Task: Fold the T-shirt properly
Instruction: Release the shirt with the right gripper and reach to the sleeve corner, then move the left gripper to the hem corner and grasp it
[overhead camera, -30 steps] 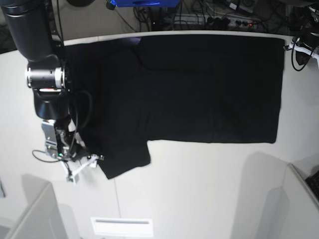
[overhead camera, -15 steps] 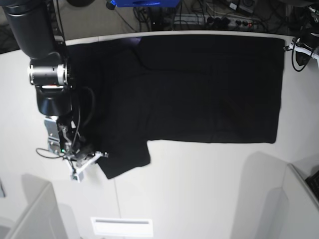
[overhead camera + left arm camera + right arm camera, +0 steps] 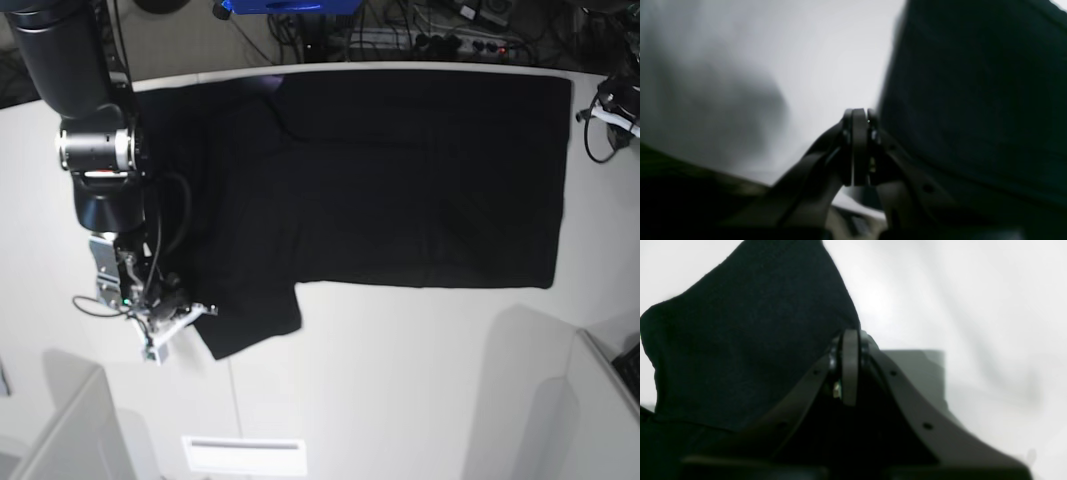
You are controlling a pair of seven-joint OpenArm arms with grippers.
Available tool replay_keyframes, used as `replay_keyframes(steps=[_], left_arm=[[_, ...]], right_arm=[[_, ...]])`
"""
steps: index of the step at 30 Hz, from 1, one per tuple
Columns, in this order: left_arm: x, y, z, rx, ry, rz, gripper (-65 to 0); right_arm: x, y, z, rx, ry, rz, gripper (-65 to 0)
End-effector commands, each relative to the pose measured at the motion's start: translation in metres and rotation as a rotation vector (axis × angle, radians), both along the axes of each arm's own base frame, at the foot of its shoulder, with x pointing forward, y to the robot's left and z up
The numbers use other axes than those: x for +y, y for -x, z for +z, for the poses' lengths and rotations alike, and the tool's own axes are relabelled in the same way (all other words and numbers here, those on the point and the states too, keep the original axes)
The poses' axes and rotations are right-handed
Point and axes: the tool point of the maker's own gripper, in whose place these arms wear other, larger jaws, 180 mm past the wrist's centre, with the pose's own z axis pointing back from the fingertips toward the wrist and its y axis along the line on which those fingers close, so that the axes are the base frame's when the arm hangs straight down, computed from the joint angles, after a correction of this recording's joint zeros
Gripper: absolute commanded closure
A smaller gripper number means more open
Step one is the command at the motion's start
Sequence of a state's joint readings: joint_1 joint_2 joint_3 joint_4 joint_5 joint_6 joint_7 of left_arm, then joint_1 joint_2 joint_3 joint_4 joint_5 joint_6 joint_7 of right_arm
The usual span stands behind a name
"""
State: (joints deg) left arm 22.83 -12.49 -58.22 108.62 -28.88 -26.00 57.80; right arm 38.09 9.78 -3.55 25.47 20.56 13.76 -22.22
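The black T-shirt (image 3: 400, 180) lies spread flat, plain side up, on the white table (image 3: 400, 380). Its near sleeve (image 3: 250, 310) points toward the table's front. My right gripper (image 3: 203, 312) sits on that sleeve's left edge, behind its corner. In the right wrist view the right gripper (image 3: 850, 335) is shut, with the sleeve edge (image 3: 740, 340) running into its tips. My left gripper (image 3: 588, 112) is just off the shirt's far right corner. In the left wrist view the left gripper (image 3: 860, 113) is shut and empty, with the shirt (image 3: 973, 100) just to its right.
A white label plate (image 3: 245, 455) lies at the table's front. Grey panels stand at the front left (image 3: 60, 430) and front right (image 3: 600, 400). Cables and a power strip (image 3: 460, 42) lie behind the back edge.
My right gripper has closed on the sleeve's left edge. My left gripper has drawn slightly right, away from the shirt's corner. The shirt lies as before.
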Motion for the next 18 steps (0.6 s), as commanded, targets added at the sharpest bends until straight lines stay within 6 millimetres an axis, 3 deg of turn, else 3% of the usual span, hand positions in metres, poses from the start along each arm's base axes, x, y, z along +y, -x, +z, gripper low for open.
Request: replay_keyframes(steps=[1, 3, 6, 8, 10, 16, 18], left_arm=[[0.012, -0.014, 0.021, -0.046, -0.074, 0.001, 0.0], [0.023, -0.025, 0.03, -0.051, -0.137, 0.027, 0.0], [0.027, -0.049, 0.039, -0.044, -0.202, 0.011, -20.4], [0.022, -0.069, 0.032, -0.017, -0.207, -0.042, -31.4], [0.018, -0.086, 0.018, -0.002, -0.166, -0.07, -38.0], [0.022, -0.124, -0.021, 0.064, -0.048, -0.092, -39.7], [0.021, -0.142, -0.025, 0.074, -0.025, -0.113, -39.7]], right_arm=[[-0.002, 0.003, -0.001, 0.037, 0.02, 0.016, 0.0], [-0.002, 0.003, -0.001, 0.037, 0.02, 0.016, 0.0], [-0.002, 0.003, -0.001, 0.037, 0.02, 0.016, 0.0], [-0.002, 0.003, -0.001, 0.037, 0.02, 0.016, 0.0], [-0.002, 0.003, -0.001, 0.037, 0.02, 0.016, 0.0], [-0.002, 0.002, 0.0, 0.035, 0.019, 0.015, 0.0], [-0.002, 0.0, 0.002, 0.031, 0.019, 0.016, 0.0]])
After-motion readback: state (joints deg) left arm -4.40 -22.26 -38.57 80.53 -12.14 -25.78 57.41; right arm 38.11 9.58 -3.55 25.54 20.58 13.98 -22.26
